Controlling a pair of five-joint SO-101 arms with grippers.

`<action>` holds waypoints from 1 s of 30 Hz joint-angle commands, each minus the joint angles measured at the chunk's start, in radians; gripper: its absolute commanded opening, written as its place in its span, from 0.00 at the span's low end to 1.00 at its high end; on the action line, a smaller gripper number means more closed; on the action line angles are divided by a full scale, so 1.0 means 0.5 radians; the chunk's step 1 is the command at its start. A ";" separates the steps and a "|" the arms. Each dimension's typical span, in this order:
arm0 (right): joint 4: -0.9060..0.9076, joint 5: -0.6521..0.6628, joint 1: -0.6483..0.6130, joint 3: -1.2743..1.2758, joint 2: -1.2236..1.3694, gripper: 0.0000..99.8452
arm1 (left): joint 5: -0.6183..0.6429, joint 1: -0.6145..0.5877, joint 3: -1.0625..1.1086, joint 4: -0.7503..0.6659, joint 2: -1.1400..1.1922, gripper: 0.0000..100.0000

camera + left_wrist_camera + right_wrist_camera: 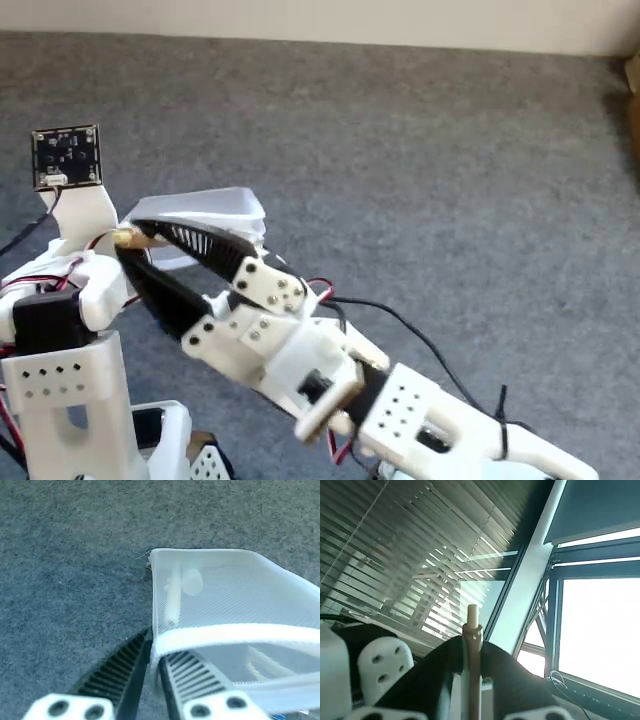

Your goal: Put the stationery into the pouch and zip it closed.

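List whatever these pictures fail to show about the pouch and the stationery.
High view: the right end effector covers part of the pouch; zipper state unreadable.
Left wrist view: the pouch runs off the edge; pale items inside are blurred by its mesh.
Right wrist view: the wooden stick disappears between the fingers; its lower end is hidden.
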 commanded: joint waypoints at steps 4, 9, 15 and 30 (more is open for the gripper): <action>-0.259 0.015 0.133 0.060 0.229 0.00 | 0.012 -0.026 -0.026 0.000 -0.002 0.01; -0.281 0.015 0.130 0.189 0.244 0.00 | 0.012 -0.072 -0.026 0.003 -0.002 0.01; -0.284 0.015 0.137 0.327 0.244 0.00 | 0.012 -0.072 -0.026 0.003 -0.002 0.01; -0.275 0.028 0.137 0.440 0.210 0.16 | 0.012 -0.072 -0.026 -0.006 -0.002 0.01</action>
